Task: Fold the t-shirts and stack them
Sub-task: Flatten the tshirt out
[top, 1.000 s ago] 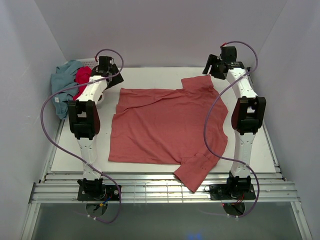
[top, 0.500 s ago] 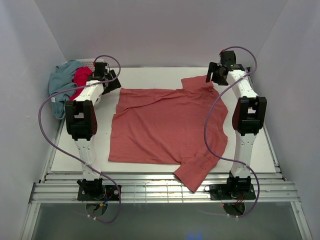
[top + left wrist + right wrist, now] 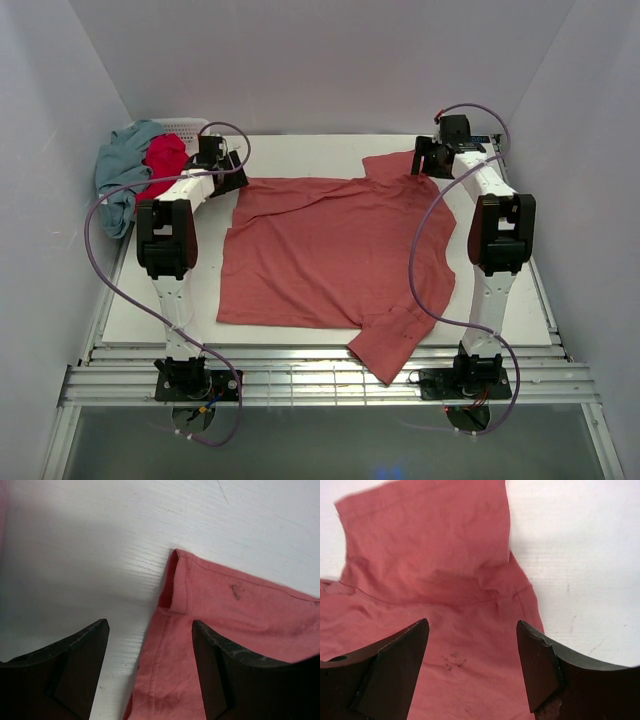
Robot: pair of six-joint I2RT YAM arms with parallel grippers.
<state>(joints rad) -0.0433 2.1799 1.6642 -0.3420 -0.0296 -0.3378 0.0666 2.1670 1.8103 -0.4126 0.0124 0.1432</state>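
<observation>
Salmon t-shirt (image 3: 240,615) corner under left claw (image 3: 150,627)

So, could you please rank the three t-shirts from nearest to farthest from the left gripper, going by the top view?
1. Salmon-red t-shirt: spread mid-table, its far-left corner lies right beneath the left gripper.
2. Crimson t-shirt: bundled just to the gripper's left.
3. Grey-blue t-shirt: farther left, beyond the crimson one.

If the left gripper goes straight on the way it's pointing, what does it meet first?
Likely the corner of the salmon-red t-shirt, lying between the fingers of the open left gripper; one finger would land on white table beside it. Depth is unclear.
</observation>
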